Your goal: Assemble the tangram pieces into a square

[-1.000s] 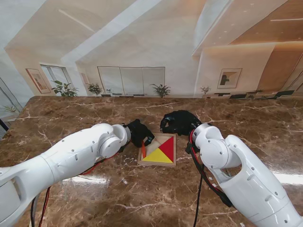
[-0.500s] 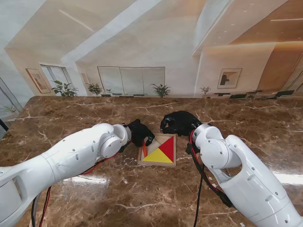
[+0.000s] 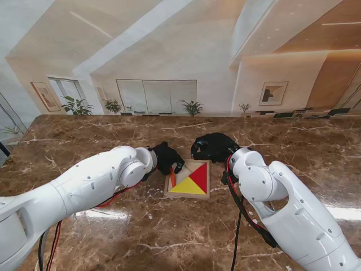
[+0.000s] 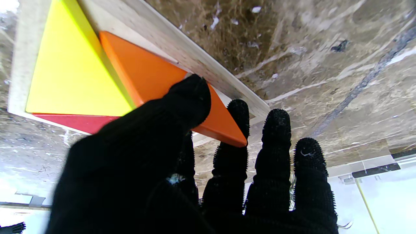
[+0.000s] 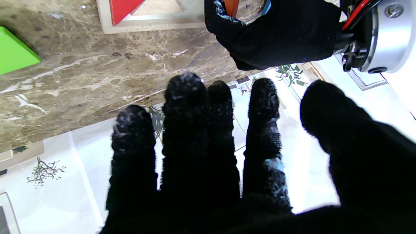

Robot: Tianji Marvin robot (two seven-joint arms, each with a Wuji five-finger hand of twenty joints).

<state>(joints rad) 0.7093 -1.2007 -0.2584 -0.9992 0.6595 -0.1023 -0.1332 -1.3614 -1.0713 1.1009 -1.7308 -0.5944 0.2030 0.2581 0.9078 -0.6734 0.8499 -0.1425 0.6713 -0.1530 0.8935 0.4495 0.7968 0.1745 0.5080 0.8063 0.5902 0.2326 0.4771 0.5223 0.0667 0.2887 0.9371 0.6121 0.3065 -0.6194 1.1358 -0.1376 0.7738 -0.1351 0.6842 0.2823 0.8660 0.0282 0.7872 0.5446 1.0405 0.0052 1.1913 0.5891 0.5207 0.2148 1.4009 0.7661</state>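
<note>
The left hand (image 3: pixel 166 158) grips an orange triangle (image 4: pixel 152 78) between its thumb and fingers (image 4: pixel 239 113). The triangle is tilted, with one edge down in the wooden tray (image 3: pixel 203 195) at the tray's left side. A yellow triangle (image 3: pixel 186 186) and a red triangle (image 3: pixel 200 176) lie flat in the tray and touch each other. The orange triangle leans just beside the yellow one. The tray sits on the brown table (image 3: pixel 84 141) between the two hands. The right hand (image 3: pixel 213 145) is open, with its fingers apart, and holds nothing. A green piece (image 5: pixel 14 50) lies on the table, apart from the tray.
</note>
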